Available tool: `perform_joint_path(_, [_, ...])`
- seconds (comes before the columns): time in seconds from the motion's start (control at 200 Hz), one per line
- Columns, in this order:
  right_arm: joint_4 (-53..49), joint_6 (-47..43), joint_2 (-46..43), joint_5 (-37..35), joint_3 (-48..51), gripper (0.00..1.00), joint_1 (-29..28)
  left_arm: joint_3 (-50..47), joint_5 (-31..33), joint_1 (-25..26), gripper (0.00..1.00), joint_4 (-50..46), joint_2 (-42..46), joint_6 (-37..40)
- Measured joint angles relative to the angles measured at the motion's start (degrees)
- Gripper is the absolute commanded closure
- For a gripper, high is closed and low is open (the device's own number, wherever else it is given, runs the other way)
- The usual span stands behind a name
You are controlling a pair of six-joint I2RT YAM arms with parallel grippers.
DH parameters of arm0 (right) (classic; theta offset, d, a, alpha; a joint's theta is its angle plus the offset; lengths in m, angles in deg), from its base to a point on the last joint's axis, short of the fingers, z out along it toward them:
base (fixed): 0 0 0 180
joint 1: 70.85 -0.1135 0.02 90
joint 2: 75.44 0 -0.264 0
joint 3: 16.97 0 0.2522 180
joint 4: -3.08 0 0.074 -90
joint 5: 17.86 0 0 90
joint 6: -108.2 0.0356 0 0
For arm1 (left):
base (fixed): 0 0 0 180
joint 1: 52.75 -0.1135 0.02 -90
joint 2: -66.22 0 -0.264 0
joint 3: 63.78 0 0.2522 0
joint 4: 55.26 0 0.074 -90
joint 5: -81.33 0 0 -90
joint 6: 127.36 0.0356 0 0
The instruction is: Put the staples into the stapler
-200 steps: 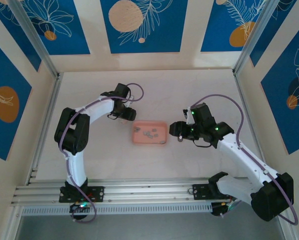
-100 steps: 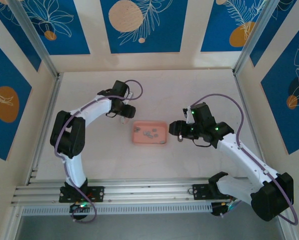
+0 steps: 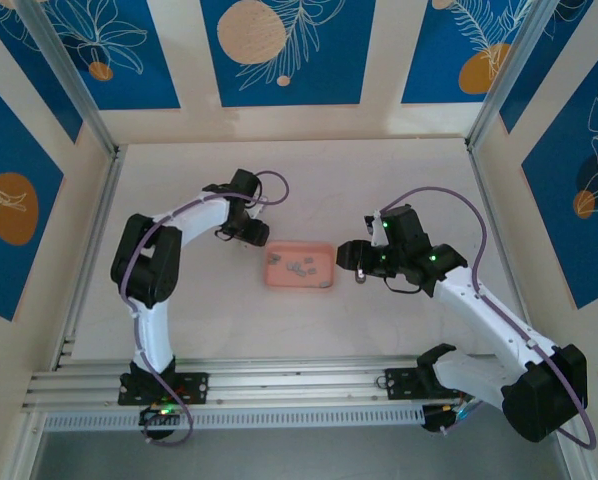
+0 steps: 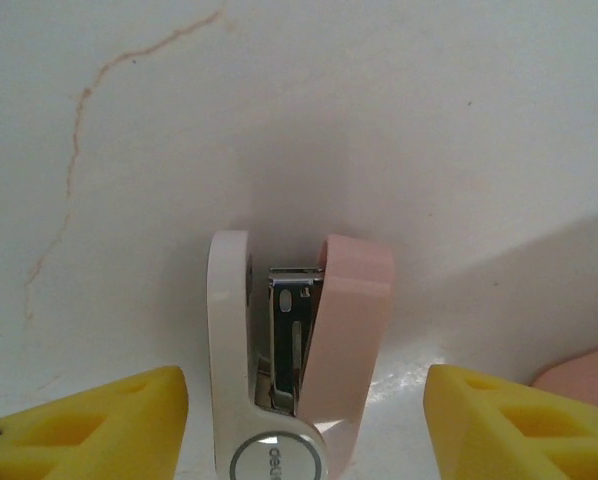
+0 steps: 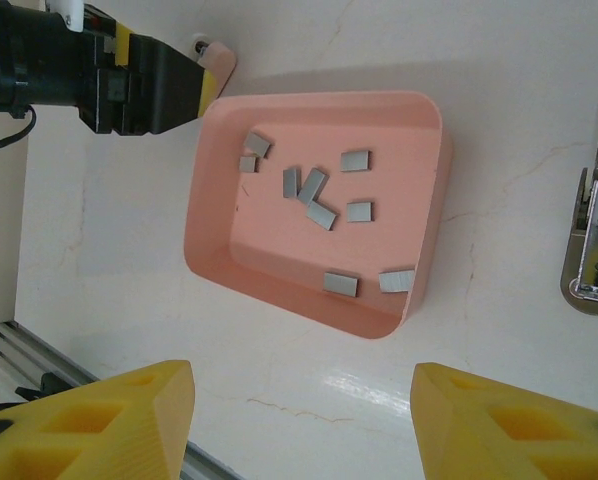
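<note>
Left wrist view: the left gripper (image 4: pixel 307 425) is released, its yellow fingers (image 4: pixel 99 425) spread wide on either side of the pink-and-white stapler (image 4: pixel 351 320), with a gap on each side. The stapler lies on the white table (image 4: pixel 429 120) pointing to 12 o'clock, its two halves parted and the metal channel bare. In the right wrist view the right gripper (image 5: pixel 304 420) is released too and holds nothing. At its 12 o'clock sits the pink tray (image 5: pixel 211 210) with the staples (image 5: pixel 314 190) scattered inside. A small silver piece (image 5: pixel 594 225) lies at 2 o'clock.
</note>
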Motion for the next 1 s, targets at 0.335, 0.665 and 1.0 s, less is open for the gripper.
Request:
perform_joint_path(0.335, [0.3, 0.0, 0.0, 0.0, 0.4, 0.41, 0.0, 0.0, 0.5, 0.0, 0.54, 0.1, -1.4, 0.2])
perform_joint_path(0.665, [0.7, 0.0, 0.0, 0.0, 0.4, 0.42, 0.0, 0.0, 1.7, 0.0, 0.72, 0.4, -1.5, 1.4])
perform_joint_path(1.0, [2.4, -0.1, 0.0, 0.9, 0.4, 0.42, 0.0, -6.3, 2.1, 0.0, 0.76, 1.8, 8.7, 1.7])
